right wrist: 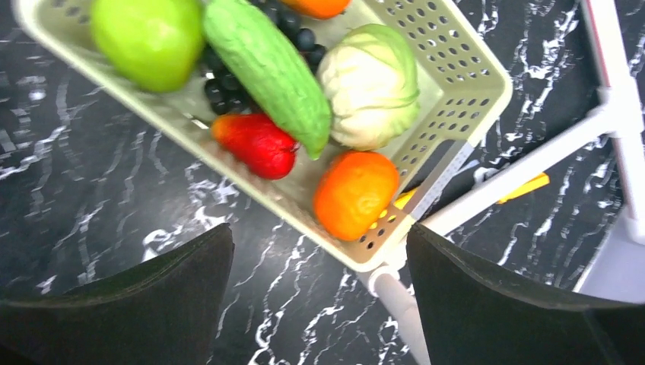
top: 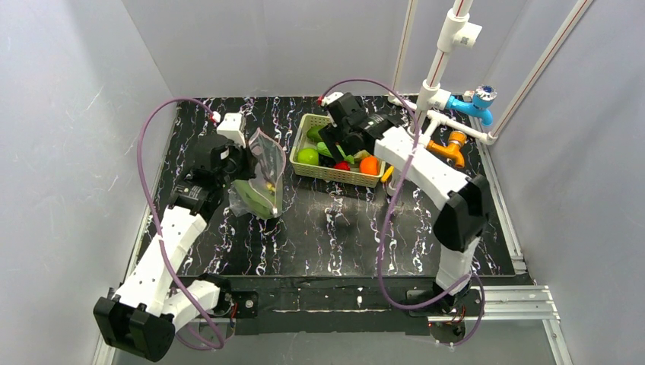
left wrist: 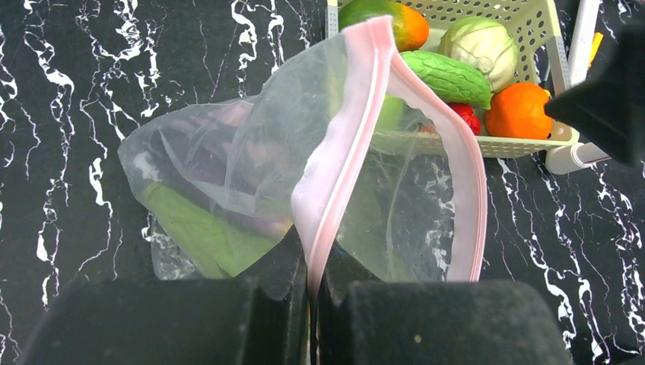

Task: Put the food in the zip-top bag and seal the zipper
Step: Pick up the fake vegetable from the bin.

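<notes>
Left gripper (left wrist: 312, 266): fingers pressed together, pinching the zipper (left wrist: 335, 163) at the near side of the bag's mouth.
Zip-top bag (top: 266, 173): at 9 o'clock from the basket in the top view. Its mouth is raised in the left gripper and its lower end is down at the black marble table (top: 319, 228).
Zipper: unsealed; the two pink strips are parted into a loop, and the mouth gapes toward the basket.
Inside the bag: big green leaves (left wrist: 201, 232) lie at the bottom. A purplish shape above them is blurred by the plastic.
Basket (top: 338, 177): cream lattice, at 1 o'clock from the table's centre.
Right gripper (right wrist: 318, 236): fingers spread wide with nothing between them; it hovers over the basket's corner by the orange (right wrist: 355, 194).
Basket contents, right wrist view:
- green apple (right wrist: 148, 38) at 10 o'clock
- cucumber (right wrist: 266, 68) slanting through the middle
- cabbage (right wrist: 370, 84) at 2 o'clock, touching the cucumber
- orange at 5 o'clock
- small red piece (right wrist: 257, 143) at 7 o'clock, against the cucumber's tip
- dark grapes (right wrist: 220, 84) under the cucumber
Mango (left wrist: 395, 23): at the basket's far end in the left wrist view.
</notes>
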